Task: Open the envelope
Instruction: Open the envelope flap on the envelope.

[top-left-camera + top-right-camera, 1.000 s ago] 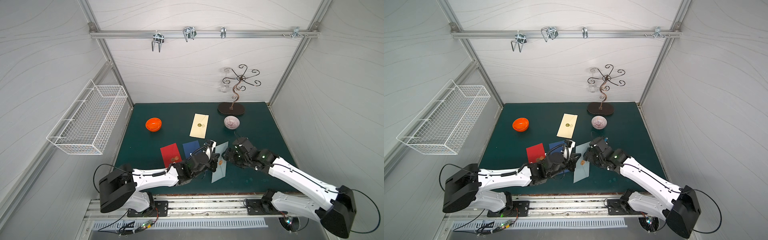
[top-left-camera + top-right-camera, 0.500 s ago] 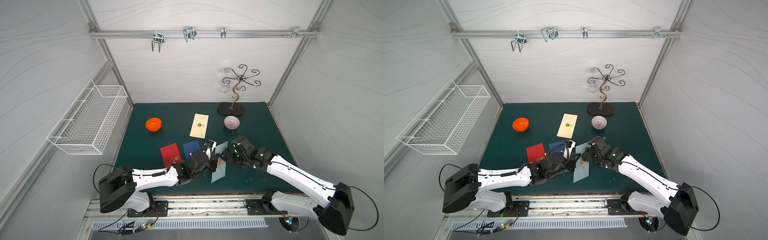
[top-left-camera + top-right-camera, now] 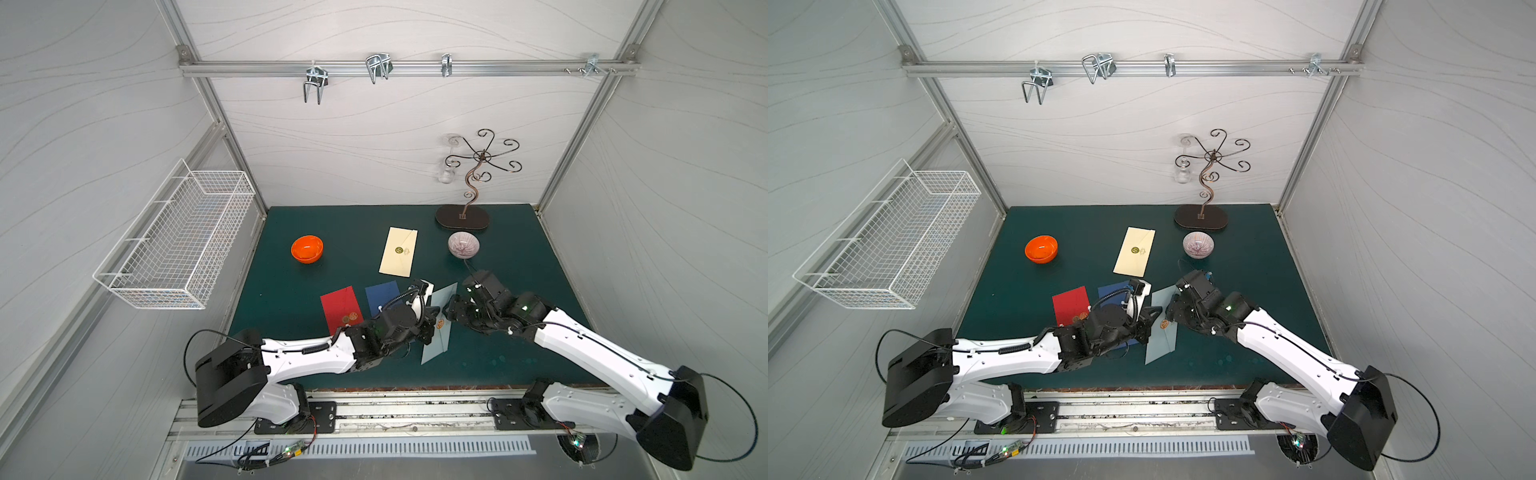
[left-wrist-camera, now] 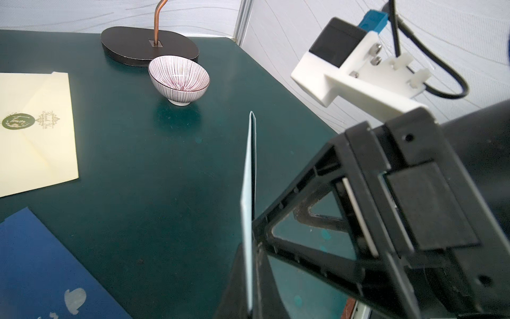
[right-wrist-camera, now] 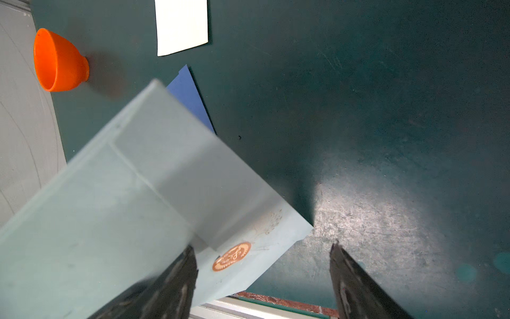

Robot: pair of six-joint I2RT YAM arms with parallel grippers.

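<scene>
- left gripper (image 3: 430, 328): clamped on the light blue envelope (image 3: 441, 347), lower centre of frame in both top views. The grip is on its left long edge.
- envelope is tipped up on edge, not flat on the green mat (image 3: 519, 266). The left wrist view shows the envelope (image 4: 248, 193) edge-on, rising out of the jaws.
- can't tell whether its lower corner touches the mat.
- copper seal (image 5: 231, 256) faces the right gripper (image 3: 449, 309).
- right gripper: jaws wide, nothing held, just right of the envelope.
- right wrist view: one finger (image 5: 176, 281) overlaps the paper beside the seal, the other finger (image 5: 356, 284) is over bare mat. Can't tell if there is contact.
- flap open or sealed: can't tell, too blurred.
- red envelope (image 3: 340, 309) and dark blue envelope (image 3: 382, 297) lie flat, left of centre.
</scene>
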